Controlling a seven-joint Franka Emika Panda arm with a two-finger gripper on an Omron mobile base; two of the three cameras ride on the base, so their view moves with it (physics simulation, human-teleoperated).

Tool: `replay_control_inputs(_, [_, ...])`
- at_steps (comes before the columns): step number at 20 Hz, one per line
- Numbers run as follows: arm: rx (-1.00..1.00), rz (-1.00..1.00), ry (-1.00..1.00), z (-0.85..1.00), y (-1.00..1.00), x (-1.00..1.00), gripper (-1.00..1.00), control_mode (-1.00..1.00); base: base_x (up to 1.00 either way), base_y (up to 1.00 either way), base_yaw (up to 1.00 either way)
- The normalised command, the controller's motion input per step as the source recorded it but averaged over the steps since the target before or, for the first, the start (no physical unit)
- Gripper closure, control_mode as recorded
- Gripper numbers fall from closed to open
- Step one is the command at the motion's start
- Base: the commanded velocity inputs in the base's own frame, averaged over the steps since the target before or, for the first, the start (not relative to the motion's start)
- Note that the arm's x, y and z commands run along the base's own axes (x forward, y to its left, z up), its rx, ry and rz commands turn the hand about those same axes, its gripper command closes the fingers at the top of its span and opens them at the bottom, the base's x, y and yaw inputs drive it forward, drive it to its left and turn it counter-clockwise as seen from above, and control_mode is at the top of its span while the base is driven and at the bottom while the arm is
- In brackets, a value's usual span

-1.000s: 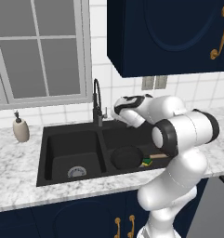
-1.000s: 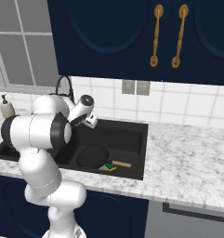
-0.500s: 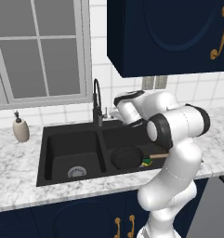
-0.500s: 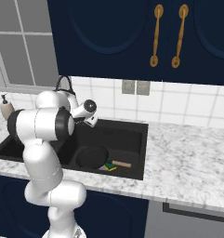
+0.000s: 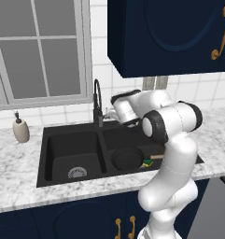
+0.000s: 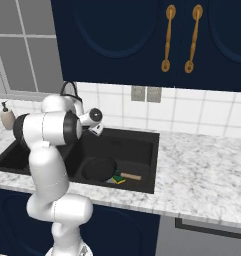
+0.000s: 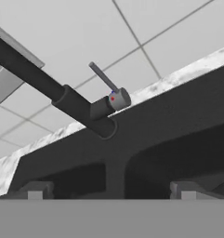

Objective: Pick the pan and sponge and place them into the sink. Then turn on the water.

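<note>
The black pan lies in the right basin of the black sink, its brown handle pointing right. The green and yellow sponge rests beside the pan under that handle. From the right base view, the pan and sponge sit at the front of the same basin of the sink. My gripper hangs open just right of the tall black faucet, holding nothing. In the hand view my gripper faces the faucet's base and its thin lever. No water is in view.
A beige soap dispenser stands on the marble counter left of the sink. Dark blue wall cabinets hang above the arm, and a window is behind the left basin. The counter runs on to the right.
The hand has swung left, from over the right basin toward the faucet. The jaws stayed open. Pan and sponge have not moved.
</note>
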Motion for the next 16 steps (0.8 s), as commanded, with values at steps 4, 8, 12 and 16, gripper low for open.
replay_control_inputs(4, [0.01, 0.0, 0.0, 0.0, 0.15, 0.44, -1.0, -1.0, 0.0, 0.0, 0.0])
replay_control_inputs(8, [0.02, 0.0, 0.0, 0.0, 0.03, 0.51, -1.0, -1.0, 0.0, 0.0, 0.0])
replay_control_inputs(12, [0.02, 0.0, 0.0, -0.06, 0.0, 0.52, -1.0, -1.0, 0.0, 0.0, 0.0])
replay_control_inputs(16, [0.01, 0.0, 0.0, -0.21, 0.01, 0.41, -1.0, -1.0, 0.0, 0.0, 0.0])
